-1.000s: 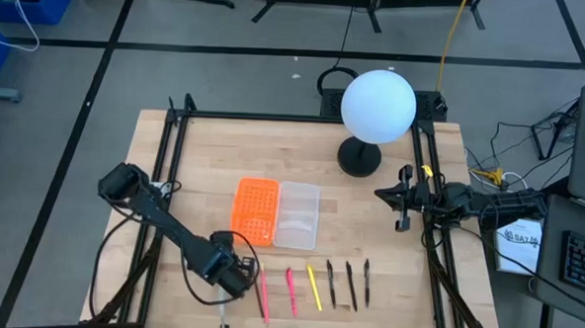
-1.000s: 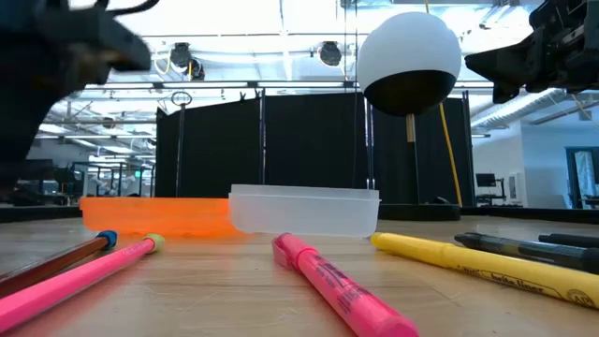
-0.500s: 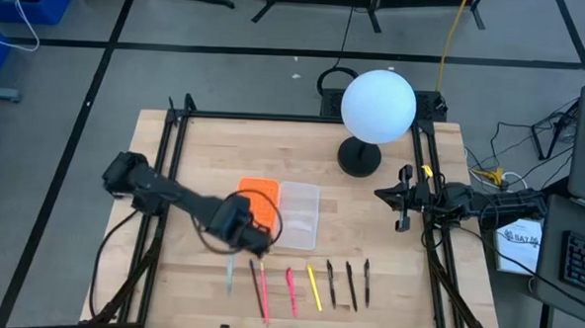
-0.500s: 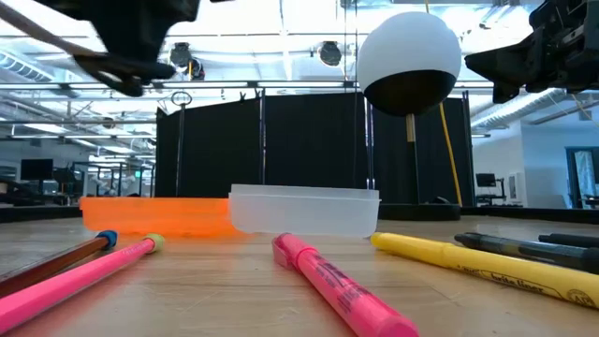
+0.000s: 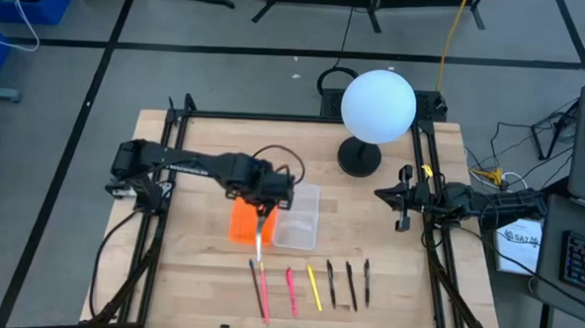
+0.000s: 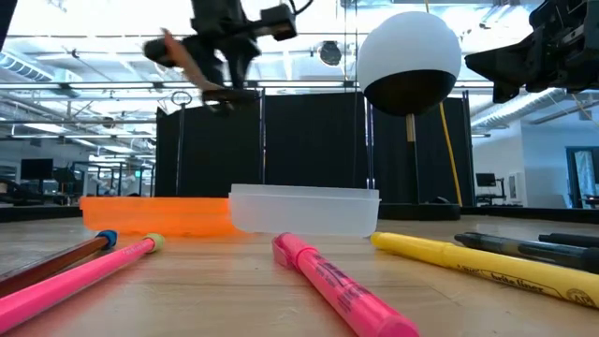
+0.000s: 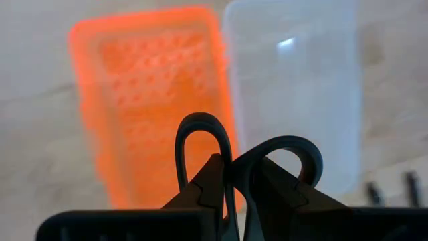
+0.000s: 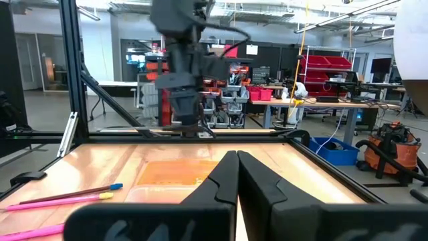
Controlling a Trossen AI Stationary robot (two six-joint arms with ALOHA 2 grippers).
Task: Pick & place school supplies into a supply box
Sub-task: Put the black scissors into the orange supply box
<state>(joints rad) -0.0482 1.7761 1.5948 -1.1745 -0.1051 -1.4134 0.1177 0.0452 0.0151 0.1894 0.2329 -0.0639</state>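
Left gripper [image 5: 262,197] mid-frame in high view, above orange panel [image 5: 242,224] and clear box [image 5: 300,216], fingers clamped on scissors [image 7: 231,161]; blades point down-frame. Seven pens [image 5: 307,283] in row at lower centre, below box. Right gripper [image 5: 402,200] at right table edge, fingers pressed together, holding nothing. White lamp [image 5: 378,106] upper centre.
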